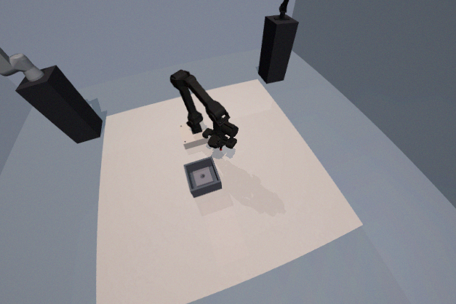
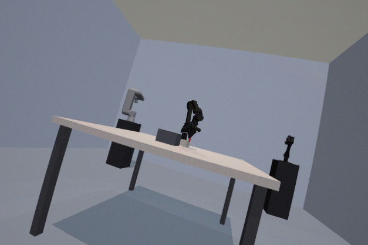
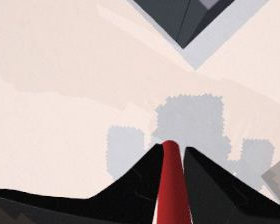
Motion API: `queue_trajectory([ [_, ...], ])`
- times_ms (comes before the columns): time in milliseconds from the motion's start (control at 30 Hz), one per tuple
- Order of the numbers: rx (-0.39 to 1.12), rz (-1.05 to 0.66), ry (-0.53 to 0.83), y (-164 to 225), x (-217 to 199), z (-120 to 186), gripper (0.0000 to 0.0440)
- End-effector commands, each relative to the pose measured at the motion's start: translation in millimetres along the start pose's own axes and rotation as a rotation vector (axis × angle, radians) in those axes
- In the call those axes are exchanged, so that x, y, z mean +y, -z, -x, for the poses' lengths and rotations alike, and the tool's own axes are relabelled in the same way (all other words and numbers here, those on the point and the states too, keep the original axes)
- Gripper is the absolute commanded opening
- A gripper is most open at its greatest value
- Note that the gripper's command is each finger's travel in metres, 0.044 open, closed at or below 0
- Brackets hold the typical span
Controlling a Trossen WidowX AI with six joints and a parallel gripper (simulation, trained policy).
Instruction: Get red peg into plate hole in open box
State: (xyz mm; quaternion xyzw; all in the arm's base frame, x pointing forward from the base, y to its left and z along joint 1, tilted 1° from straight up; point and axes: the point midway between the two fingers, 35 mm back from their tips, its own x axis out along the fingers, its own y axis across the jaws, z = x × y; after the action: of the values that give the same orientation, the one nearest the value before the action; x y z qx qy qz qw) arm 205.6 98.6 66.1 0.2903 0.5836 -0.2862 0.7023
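The red peg (image 1: 220,149) (image 2: 189,139) (image 3: 174,195) is between the fingers of my gripper (image 2: 189,137) (image 3: 172,152), which is shut on it. In the exterior view the peg is nearly upright, and its lower end looks a little above the table. In the top view the hand hides most of it. The open dark grey box (image 1: 207,190) (image 2: 167,137) (image 3: 163,17) stands beside the gripper, which is outside it. The top view shows the pale plate (image 1: 207,180) at its bottom, with a round hole (image 1: 202,176). The box's corner shows at the top of the wrist view.
A pale block (image 1: 195,145) (image 2: 183,143) lies by the arm's base. The table (image 1: 148,236) (image 2: 111,132) carries the box and arm. A grey arm on a black pillar (image 1: 62,105) (image 2: 121,153) and a dark arm on another pillar (image 1: 277,51) (image 2: 284,187) stand off the table.
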Motion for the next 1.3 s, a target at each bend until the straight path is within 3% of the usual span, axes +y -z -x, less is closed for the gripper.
queue_trajectory([
  [0,-0.030,0.008,-0.026,-12,6,14,0.0000],
  [500,-0.110,-0.040,-0.047,-76,16,45,0.0000],
  [1267,-0.149,-0.194,-0.046,-164,6,27,0.0002],
])
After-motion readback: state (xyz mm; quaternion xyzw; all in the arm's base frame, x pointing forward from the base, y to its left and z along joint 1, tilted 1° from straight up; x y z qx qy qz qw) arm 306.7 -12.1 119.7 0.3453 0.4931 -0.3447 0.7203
